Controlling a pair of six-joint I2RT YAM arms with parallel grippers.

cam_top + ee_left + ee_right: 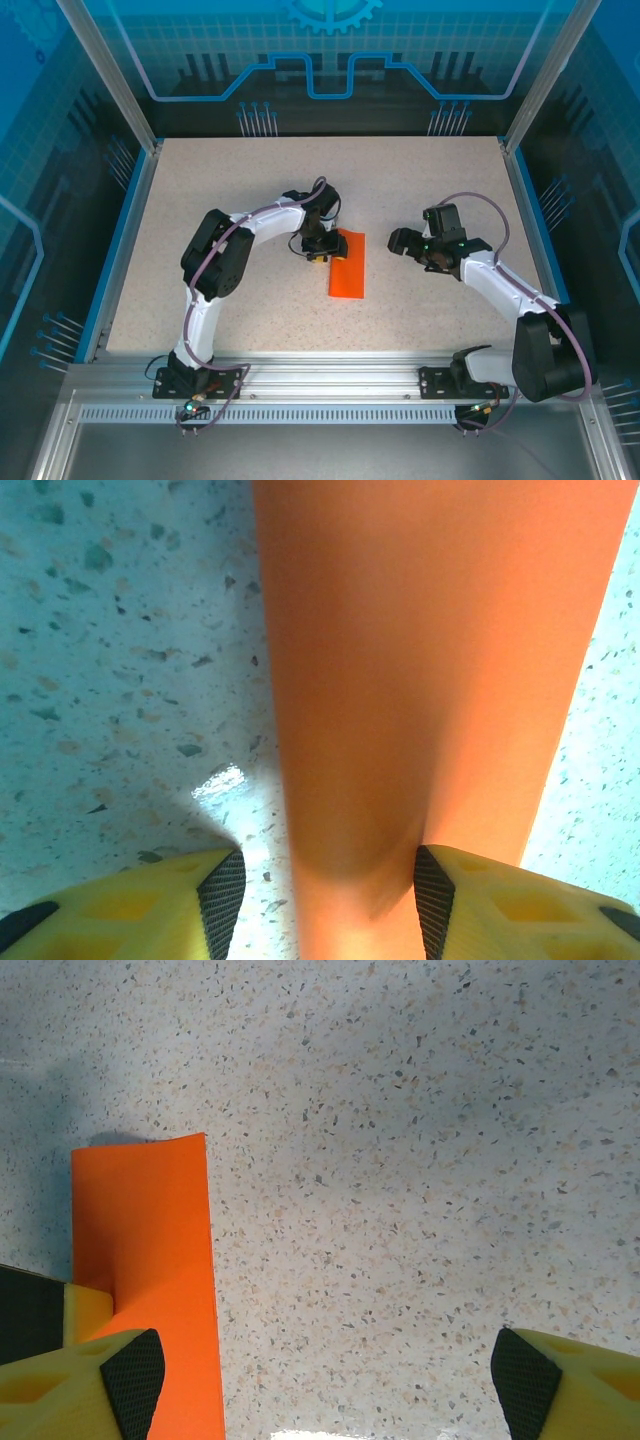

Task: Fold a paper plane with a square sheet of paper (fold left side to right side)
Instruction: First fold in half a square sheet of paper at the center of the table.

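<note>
We see a plain bright orange paper sheet [347, 265] on a beige speckled tabletop [250, 180]. Yellow plastic fingers [130, 915] carry black ribbed pads [225, 900].

Tabletop [420, 190]: pale speckled stone-effect surface, laid flat.
Blue edging [122, 240]: fitted along the left and right sides.
Aluminium rail [330, 372]: mounted across the near edge.
Backdrop panel [330, 60]: printed with blue gear and circuit graphics.

No text, label, brand, number or sign can be read on anything in view.
</note>
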